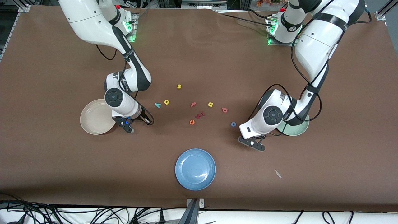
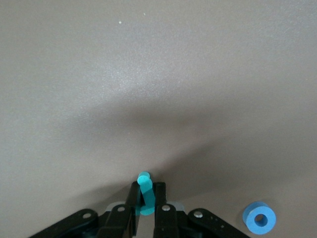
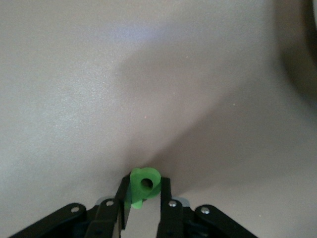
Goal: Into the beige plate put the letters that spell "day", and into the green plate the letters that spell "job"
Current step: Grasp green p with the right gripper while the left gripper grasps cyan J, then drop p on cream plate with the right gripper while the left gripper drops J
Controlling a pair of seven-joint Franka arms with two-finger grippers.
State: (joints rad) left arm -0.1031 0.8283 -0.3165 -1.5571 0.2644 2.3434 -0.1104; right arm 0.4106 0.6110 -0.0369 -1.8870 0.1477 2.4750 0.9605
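My left gripper (image 1: 254,143) (image 2: 146,194) is shut on the teal "j" (image 2: 145,182), low over the table beside the blue ring "o" (image 1: 233,124) (image 2: 258,218). The green plate (image 1: 299,130) lies partly hidden under the left arm. My right gripper (image 1: 128,127) (image 3: 144,191) is shut on the bright green round-bowled letter (image 3: 136,179), just beside the beige plate (image 1: 94,119). The teal "y" (image 1: 157,105) and the yellow round-bowled letter (image 1: 167,102) lie together mid-table. The pinkish-red bowl-and-stem letter (image 1: 224,109) lies toward the left arm's end.
A blue plate (image 1: 195,169) sits nearest the front camera. Loose letters lie mid-table: a yellow "s" (image 1: 179,86), a pink "f" (image 1: 193,104), a yellow "u" (image 1: 210,104), an orange-red "e" (image 1: 192,122) and two small red pieces (image 1: 200,115). A paper scrap (image 1: 277,173) lies on the cloth.
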